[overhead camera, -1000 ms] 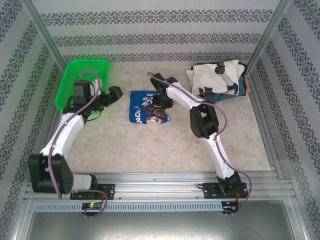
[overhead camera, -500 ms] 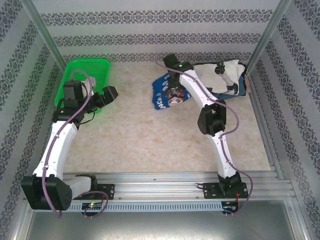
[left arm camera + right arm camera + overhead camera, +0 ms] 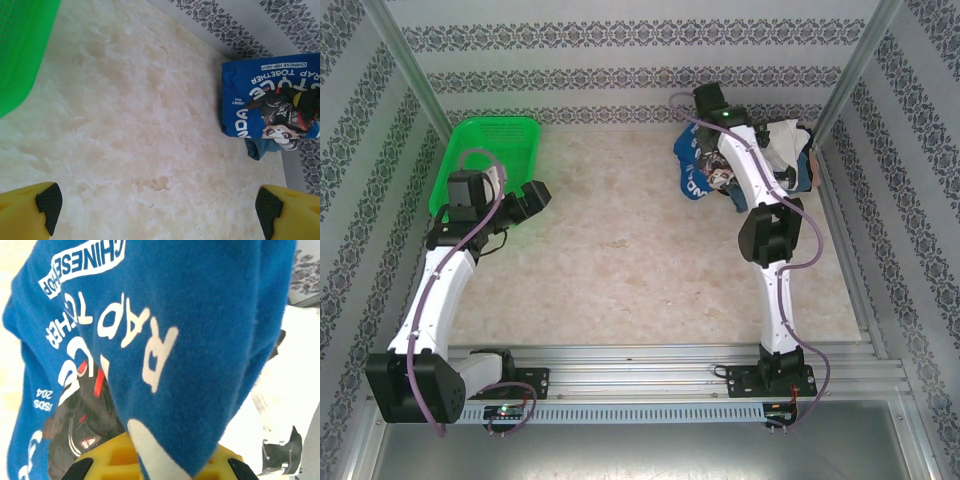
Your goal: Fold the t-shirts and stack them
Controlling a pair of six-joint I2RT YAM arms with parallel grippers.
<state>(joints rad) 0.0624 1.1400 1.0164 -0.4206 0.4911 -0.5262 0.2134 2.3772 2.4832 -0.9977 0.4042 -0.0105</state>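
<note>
A folded royal-blue t-shirt (image 3: 691,166) with white lettering hangs lifted off the table at the back right. My right gripper (image 3: 714,174) is shut on it. In the right wrist view the blue t-shirt (image 3: 165,335) drapes over the yellow gripper (image 3: 159,462) and hides its fingertips. Just right of it lies a white t-shirt (image 3: 775,148) with black marks, on top of a bluish-grey one (image 3: 802,176). My left gripper (image 3: 533,194) stands open above bare table beside the basket, its yellow fingers (image 3: 27,210) far apart. The blue t-shirt (image 3: 265,95) also appears far right in the left wrist view.
A green mesh basket (image 3: 470,150) sits at the back left, its rim (image 3: 20,55) close to my left gripper. Patterned walls and metal posts (image 3: 850,70) close in the back and sides. The marbled tabletop (image 3: 620,270) stretches between the arms.
My right arm has lifted the blue t-shirt from the middle of the table and carried it right and back, up against the white t-shirt. The left arm drew back slightly, still open.
</note>
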